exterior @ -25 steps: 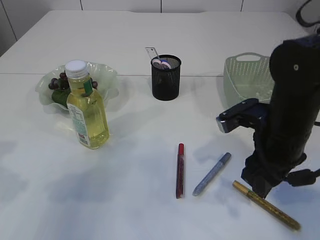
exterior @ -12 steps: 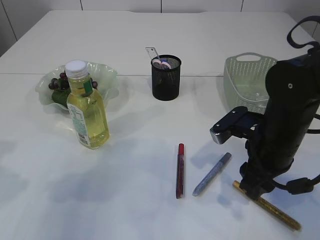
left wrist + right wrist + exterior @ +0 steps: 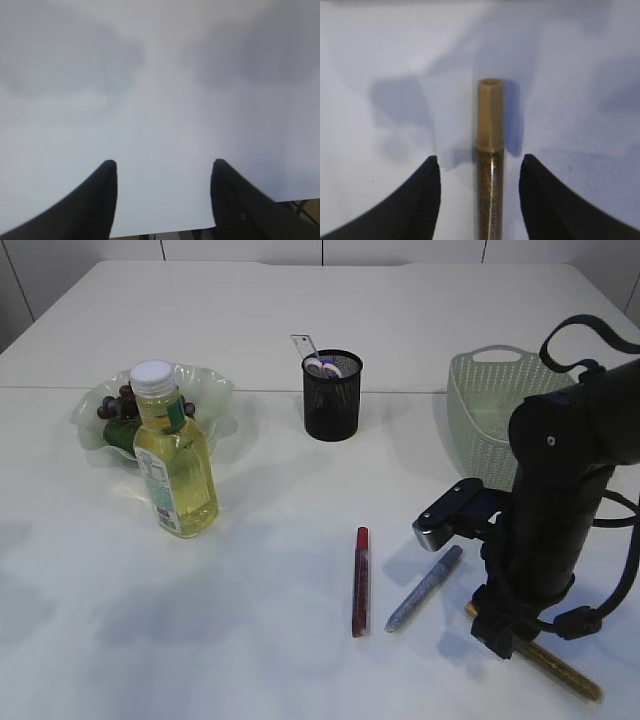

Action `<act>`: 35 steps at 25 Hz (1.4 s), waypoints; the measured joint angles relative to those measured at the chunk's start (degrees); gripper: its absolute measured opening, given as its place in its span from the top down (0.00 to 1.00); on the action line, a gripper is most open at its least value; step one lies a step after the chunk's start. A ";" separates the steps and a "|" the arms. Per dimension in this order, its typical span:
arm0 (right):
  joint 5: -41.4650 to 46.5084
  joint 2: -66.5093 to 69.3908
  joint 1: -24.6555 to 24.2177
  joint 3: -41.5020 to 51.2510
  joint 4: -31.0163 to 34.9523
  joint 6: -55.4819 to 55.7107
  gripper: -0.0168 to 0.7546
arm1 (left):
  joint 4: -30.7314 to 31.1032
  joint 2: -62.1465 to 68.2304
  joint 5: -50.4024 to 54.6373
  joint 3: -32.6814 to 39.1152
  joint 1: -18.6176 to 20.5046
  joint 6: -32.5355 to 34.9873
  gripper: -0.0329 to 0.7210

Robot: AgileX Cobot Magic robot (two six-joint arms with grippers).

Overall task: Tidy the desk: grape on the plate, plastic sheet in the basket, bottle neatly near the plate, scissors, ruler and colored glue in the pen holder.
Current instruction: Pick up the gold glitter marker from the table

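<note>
The right tool [image 3: 479,172] is down low over the smooth white table [image 3: 300,300], its two black ribbed fingers [image 3: 422,200] spread apart and straddling the gold glitter glue pen [image 3: 489,165] without touching it; the pen is a slim tube packed with dark gold sparkle, capped by a plain tan faceted tip. In the exterior view that pen [image 3: 560,672] lies flat near the table's front right, partly under the bulky black right arm [image 3: 555,500]. Just to its left lie a silver-blue glitter glue pen [image 3: 424,588] at a slant and a red glue pen [image 3: 360,580], straight and narrow, all apart from one another. Farther back stands the black wire-mesh pen holder [image 3: 332,398], cylindrical, with a clear ruler [image 3: 303,344] and pink-handled scissors [image 3: 324,367] poking out. On the right sits the pale green perforated plastic basket [image 3: 480,400]. On the left, a wavy-edged translucent green plate [image 3: 210,390] holds dark grapes [image 3: 112,406], and touching its front edge stands a clear plastic bottle [image 3: 175,455] of yellow liquid with a white cap. The left tool [image 3: 162,172] hangs released, its dark fingers wide over bare table.
</note>
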 joint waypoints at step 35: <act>-1.43 2.42 0.00 -0.10 0.98 -0.12 0.84 | -0.10 0.00 -0.44 0.00 0.00 0.00 0.38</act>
